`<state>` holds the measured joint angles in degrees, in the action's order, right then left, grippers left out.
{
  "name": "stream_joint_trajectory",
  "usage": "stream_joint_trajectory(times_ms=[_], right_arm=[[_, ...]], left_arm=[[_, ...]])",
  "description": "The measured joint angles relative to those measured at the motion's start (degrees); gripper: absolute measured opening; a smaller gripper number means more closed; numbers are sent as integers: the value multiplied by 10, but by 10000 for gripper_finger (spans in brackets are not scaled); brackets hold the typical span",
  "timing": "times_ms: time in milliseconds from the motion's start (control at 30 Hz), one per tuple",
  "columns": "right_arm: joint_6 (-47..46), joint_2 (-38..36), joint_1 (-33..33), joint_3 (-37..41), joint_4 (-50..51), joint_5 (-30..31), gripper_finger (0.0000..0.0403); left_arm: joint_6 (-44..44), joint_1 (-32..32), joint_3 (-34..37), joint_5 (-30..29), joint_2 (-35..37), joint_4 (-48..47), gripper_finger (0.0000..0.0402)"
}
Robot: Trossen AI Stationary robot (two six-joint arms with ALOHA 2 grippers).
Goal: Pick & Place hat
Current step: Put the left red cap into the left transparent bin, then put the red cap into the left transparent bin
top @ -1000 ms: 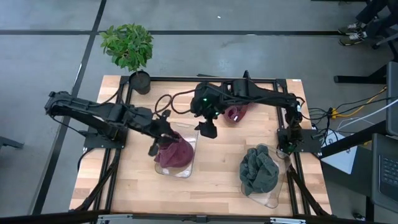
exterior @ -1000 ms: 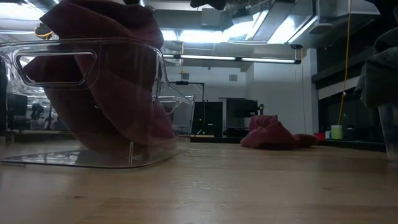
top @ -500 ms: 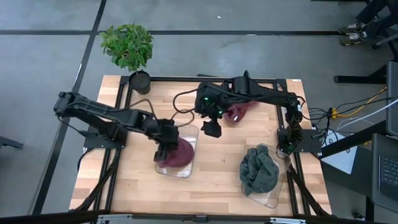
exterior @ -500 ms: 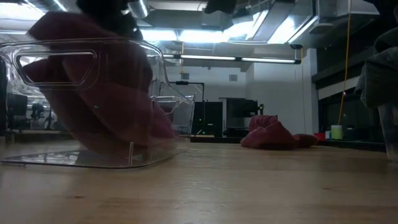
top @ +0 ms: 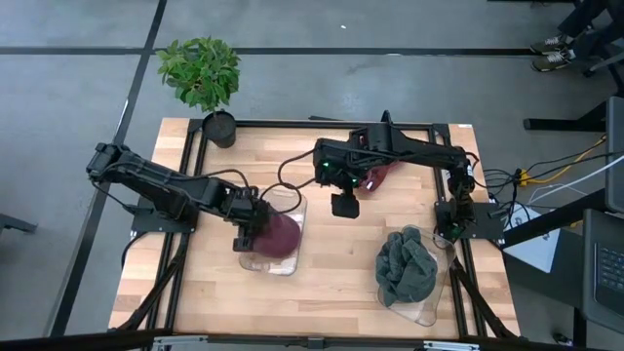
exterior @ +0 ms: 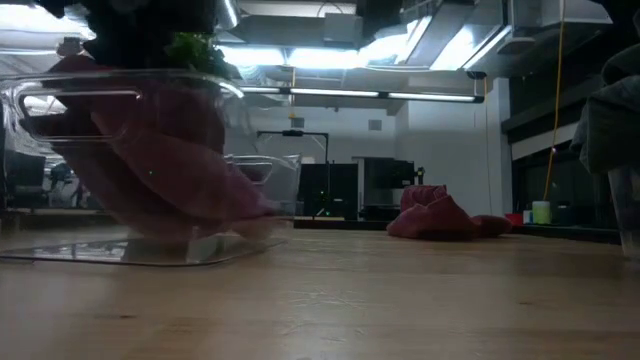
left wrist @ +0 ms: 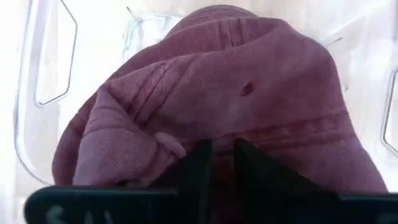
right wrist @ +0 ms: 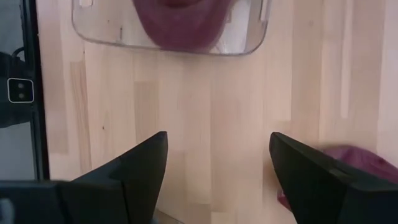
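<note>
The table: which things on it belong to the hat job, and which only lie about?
Job:
- maroon hat, gripped by left gripper
- clear bin holding it
- second maroon hat
- right gripper, jaws open

Lying about:
- green hat
- potted plant

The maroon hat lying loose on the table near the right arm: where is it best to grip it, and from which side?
Probably from straight above, pinching a raised fold near the top of the crumpled maroon hat. It lies as a soft heap on the table, peaked in the low view, with no firm edge. The right gripper, fingers open, hovers beside it.
</note>
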<state>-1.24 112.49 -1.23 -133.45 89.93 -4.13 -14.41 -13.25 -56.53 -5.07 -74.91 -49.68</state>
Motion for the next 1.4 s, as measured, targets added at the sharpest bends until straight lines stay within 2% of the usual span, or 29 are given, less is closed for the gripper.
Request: stream_joint_trajectory(times_ms=[233, 400, 533, 667, 833, 933, 1100, 1300, 1400], right_arm=[[4, -18, 0, 9, 0, 8, 277], [-23, -57, -1, 69, 0, 77, 268], [-89, -106, -4, 167, -18, 134, 258], [-173, -164, -17, 300, -98, 174, 252], [-282, -207, -59, 454, -201, 212, 249], [-328, -212, -92, 520, -238, 244, 249], [-342, -207, -154, 600, -326, 242, 249], [-317, -208, -213, 670, -449, 232, 248], [-301, -207, -239, 698, -508, 199, 248]], left_arm=[[-25, 18, 0, 25, 6, -5, 65], [-31, 18, 0, 19, 44, 28, 65], [-39, 23, 0, -13, 93, 52, 65], [-39, 34, 0, -45, 154, 90, 65], [-26, 51, 0, -109, 220, 110, 65], [-24, 60, 0, -152, 247, 108, 65], [-18, 76, 0, -190, 277, 108, 65], [5, 91, 0, -188, 294, 109, 65], [6, 94, 0, -189, 294, 109, 65]])
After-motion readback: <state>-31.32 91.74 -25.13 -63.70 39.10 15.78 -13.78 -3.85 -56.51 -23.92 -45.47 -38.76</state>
